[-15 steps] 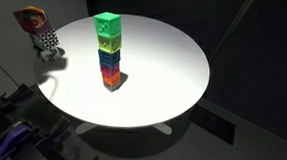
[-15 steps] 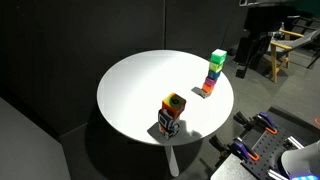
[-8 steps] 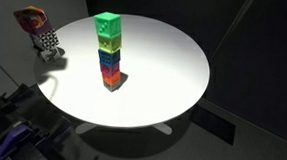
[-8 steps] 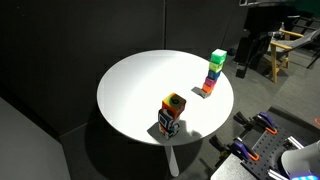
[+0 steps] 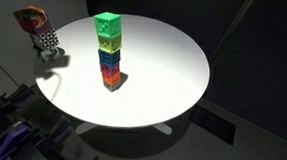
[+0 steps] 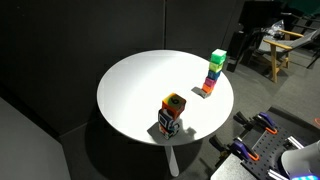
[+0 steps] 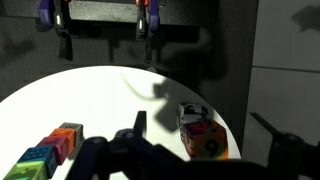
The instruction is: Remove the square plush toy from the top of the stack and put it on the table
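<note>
Square plush toy [image 6: 175,102]: red-orange with yellow patches. It sat on top of the stack with nothing touching it. In the wrist view the toy [image 7: 207,146] showed at about 4 o'clock from the picture's middle.
Stack [image 6: 170,115]: the toy rested squarely on a black-and-white chequered cube [image 6: 169,125], and the pile stood upright. In an exterior view it stood on the table close to the rim at about 5 o'clock. In an exterior view the stack [image 5: 41,32] stood at the rim at about 10 o'clock.
Table [image 6: 135,90]: round and white-topped, on a white pedestal [image 5: 163,127].
Tower of cubes [image 5: 109,56]: multicoloured and upright, with a green cube [image 5: 108,26] on top. It stood well apart from the stack. In an exterior view it lay between 3 and 4 o'clock from the stack. In an exterior view the tower [image 6: 214,72] lay between 1 and 2 o'clock from the stack.
Gripper [image 7: 197,118]: seen in the wrist view, as a dark, blurred shape along the bottom edge. Its two prongs appeared spread wide with nothing held between them. It was clear of both the toy and the tower.
Clamps [image 7: 148,15]: blue and orange, beyond the table's far rim at 12 o'clock in the wrist view.
Chair [image 6: 285,50]: pale-framed, off the table at about 2 o'clock in an exterior view.
</note>
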Action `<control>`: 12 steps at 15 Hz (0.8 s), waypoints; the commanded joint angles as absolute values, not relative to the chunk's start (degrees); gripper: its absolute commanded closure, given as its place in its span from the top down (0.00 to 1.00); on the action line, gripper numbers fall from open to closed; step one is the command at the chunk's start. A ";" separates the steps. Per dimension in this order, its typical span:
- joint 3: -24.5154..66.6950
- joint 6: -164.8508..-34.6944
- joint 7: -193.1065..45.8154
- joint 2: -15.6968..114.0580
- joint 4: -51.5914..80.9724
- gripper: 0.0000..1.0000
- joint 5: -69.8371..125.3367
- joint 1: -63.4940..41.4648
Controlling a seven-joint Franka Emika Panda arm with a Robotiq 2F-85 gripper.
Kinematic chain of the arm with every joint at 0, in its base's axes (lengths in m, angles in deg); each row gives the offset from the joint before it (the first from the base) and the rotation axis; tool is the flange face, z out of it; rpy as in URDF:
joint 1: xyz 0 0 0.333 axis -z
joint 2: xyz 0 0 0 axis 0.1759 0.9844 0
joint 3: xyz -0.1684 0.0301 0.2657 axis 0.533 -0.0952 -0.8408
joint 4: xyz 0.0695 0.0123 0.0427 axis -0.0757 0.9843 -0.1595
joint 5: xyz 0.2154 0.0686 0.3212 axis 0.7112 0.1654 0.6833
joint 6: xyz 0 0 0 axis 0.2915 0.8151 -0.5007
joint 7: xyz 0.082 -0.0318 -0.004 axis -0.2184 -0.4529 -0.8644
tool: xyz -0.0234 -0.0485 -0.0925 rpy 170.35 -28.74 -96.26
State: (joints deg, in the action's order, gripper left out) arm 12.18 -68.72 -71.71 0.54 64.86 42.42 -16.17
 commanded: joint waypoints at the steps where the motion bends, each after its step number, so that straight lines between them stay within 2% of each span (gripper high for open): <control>1: 11.16 -71.75 -71.74 2.65 62.96 1.00 41.59 -15.67; 12: 8.36 -83.78 -68.33 11.95 58.94 1.00 34.52 -15.11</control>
State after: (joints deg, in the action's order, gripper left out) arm 9.77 -81.67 -70.98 8.20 61.68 37.26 -16.06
